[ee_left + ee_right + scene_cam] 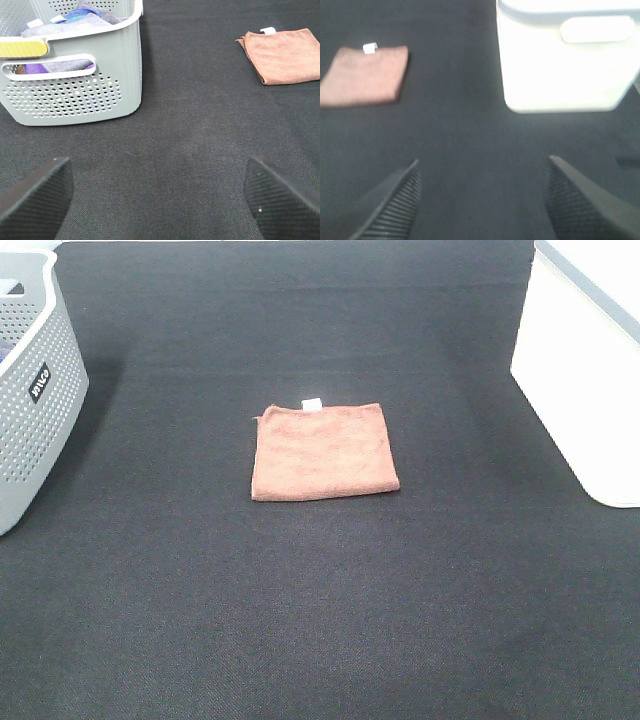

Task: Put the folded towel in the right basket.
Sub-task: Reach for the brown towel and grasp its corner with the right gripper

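A brown folded towel (323,451) with a small white tag lies flat in the middle of the black table. It also shows in the left wrist view (284,55) and in the right wrist view (365,75). The right basket (585,370) is white and stands at the right edge; the right wrist view shows its wall (560,65). My left gripper (160,200) is open and empty, well apart from the towel. My right gripper (482,200) is open and empty, near the white basket. Neither gripper shows in the exterior high view.
A grey perforated basket (30,390) stands at the left edge; in the left wrist view it (75,95) holds several cloths. The black table cloth (320,620) covers the whole surface.
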Controlling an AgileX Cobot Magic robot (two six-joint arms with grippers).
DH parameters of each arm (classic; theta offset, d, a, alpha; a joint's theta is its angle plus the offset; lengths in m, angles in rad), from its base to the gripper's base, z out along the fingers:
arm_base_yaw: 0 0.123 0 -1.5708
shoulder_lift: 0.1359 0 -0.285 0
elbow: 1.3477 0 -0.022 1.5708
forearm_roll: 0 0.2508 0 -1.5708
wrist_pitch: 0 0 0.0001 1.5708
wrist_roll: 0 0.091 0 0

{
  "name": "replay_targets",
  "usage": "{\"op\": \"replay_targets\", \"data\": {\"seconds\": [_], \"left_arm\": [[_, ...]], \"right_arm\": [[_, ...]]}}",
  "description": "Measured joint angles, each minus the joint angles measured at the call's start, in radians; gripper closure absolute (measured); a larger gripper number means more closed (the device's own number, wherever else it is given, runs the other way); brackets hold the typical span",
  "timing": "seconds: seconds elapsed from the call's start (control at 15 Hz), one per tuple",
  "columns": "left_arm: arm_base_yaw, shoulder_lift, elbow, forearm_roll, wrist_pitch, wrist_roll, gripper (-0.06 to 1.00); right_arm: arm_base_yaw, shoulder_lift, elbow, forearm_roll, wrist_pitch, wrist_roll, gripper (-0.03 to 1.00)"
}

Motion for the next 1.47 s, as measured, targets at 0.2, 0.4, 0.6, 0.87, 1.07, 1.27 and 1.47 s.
{"op": "replay_targets", "data": {"seconds": [0.2, 0.4, 0.6, 0.87, 1.07, 1.27, 1.47], "left_arm": [[0.0, 0.0, 0.0, 0.0, 0.0, 0.0, 0.07], [0.0, 0.0, 0.0, 0.0, 0.0, 0.0, 0.07], [0.0, 0.0, 0.0, 0.0, 0.0, 0.0, 0.07], [0.0, 0.0, 0.0, 0.0, 0.0, 0.0, 0.07], [0.0, 0.0, 0.0, 0.0, 0.0, 0.0, 0.07], [0.0, 0.0, 0.0, 0.0, 0.0, 0.0, 0.07], [0.0, 0.0, 0.0, 0.0, 0.0, 0.0, 0.07]], "right_arm": [[0.0, 0.287, -0.068, 0.047, -0.183, 0.0, 0.31], [0.0, 0.566, -0.221, 0.08, -0.225, -0.001, 0.31], [0.0, 0.736, -0.344, 0.089, -0.217, -0.004, 0.31], [0.0, 1.095, -0.661, 0.117, -0.086, -0.028, 0.31], [0.0, 1.266, -0.807, 0.175, -0.025, -0.07, 0.31], [0.112, 1.42, -0.862, 0.185, -0.022, -0.105, 0.31], [0.233, 1.542, -0.864, 0.2, -0.063, -0.107, 0.31]]}}
